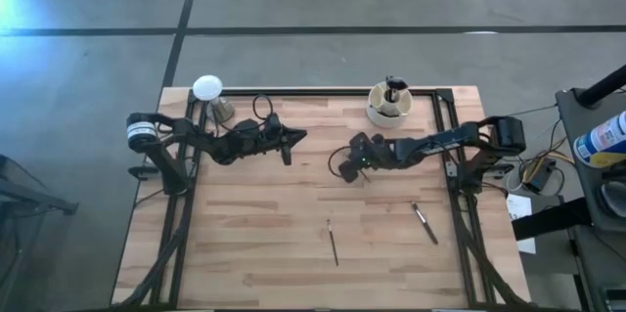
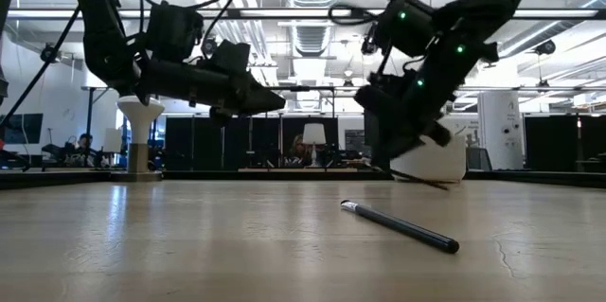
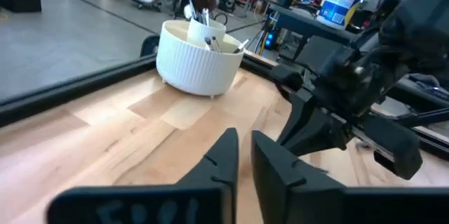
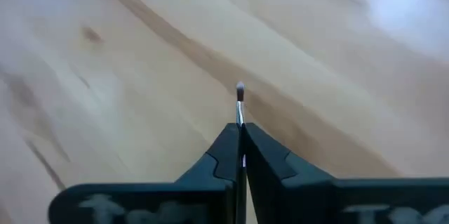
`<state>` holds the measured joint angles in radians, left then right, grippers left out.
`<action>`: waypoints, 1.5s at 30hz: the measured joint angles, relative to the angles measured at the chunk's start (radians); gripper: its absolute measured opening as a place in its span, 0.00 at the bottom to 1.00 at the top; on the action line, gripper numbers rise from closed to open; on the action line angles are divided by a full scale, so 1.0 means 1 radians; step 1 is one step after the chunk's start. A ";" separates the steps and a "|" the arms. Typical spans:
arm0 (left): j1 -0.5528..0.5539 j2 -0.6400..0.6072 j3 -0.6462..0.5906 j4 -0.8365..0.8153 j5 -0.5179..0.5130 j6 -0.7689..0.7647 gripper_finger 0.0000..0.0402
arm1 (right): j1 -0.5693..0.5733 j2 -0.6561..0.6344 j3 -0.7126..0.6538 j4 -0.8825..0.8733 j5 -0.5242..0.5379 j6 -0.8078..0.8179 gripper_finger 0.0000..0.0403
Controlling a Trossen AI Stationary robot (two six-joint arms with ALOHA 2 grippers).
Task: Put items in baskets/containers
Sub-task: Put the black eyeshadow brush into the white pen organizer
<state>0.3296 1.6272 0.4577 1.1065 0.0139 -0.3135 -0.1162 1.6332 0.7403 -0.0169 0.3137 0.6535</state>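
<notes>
Step in hand: pickup; the right gripper [image 4: 239,134], low over mid-surface, has its jaws clamped on a thin brush [image 4: 239,97]; next, lift and carry it to the cup [image 1: 388,106] at the far edge; left gripper [image 3: 242,155] waits, jaws slightly apart; 2 brushes [image 1: 333,242] lie near the front of the surface [image 1: 245,253].

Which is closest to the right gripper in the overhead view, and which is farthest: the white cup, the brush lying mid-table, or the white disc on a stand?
From the right gripper:
1. White cup, at the back edge just behind it.
2. Brush, mid-table toward the front.
3. White disc on its stand, far back-left corner.
</notes>
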 joint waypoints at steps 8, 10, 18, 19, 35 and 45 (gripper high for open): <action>-0.059 0.013 0.021 0.074 -0.019 -0.021 0.24 | -0.006 -0.047 -0.112 0.473 -0.035 -0.189 0.02; -0.077 0.031 0.020 0.156 0.012 -0.017 0.25 | -0.005 -0.062 -0.128 0.591 -0.036 -0.231 0.02; -0.099 0.113 0.053 0.279 0.120 -0.048 0.25 | -0.005 -0.074 -0.140 0.919 -0.109 -0.398 0.02; -0.104 0.118 0.059 0.277 0.122 -0.048 0.25 | -0.004 -0.074 -0.140 0.940 -0.115 -0.407 0.02; -0.135 0.137 0.122 0.240 0.061 -0.017 0.25 | -0.004 -0.074 -0.127 1.074 -0.142 -0.466 0.02; -0.137 0.137 0.163 0.231 0.073 -0.016 0.25 | -0.002 -0.074 -0.127 1.106 -0.159 -0.455 0.02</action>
<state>0.1925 1.7645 0.6207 1.3379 0.0872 -0.3296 -0.1177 1.5589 0.6136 1.0893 0.1549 0.1989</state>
